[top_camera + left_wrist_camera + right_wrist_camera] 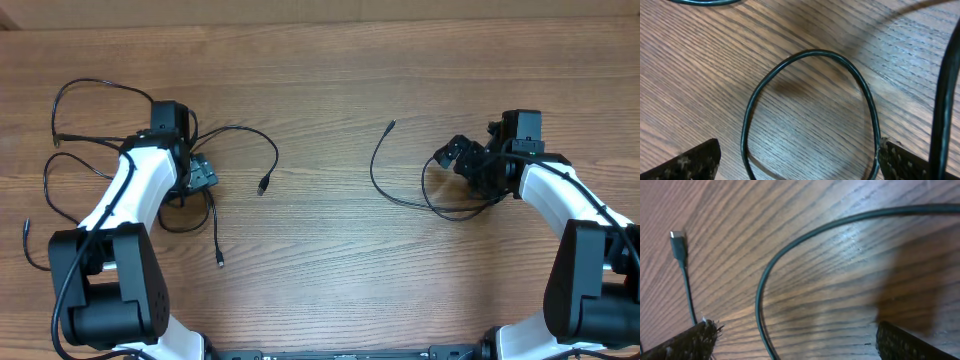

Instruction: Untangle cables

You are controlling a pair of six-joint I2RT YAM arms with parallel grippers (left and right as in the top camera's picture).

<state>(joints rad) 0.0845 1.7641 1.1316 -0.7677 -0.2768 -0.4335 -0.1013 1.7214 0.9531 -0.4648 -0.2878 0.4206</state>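
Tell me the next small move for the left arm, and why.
Probably lower the left gripper and close on the cable loop: its jaws are open, and the loop lies on the table between them, its side nearly at one finger.

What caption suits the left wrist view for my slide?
Open left gripper poised over a loop of thin black cable on the brown wood-grain table.

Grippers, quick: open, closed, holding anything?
Left gripper: open, empty, over a cable loop.
Right gripper: open, empty, over a curved cable.
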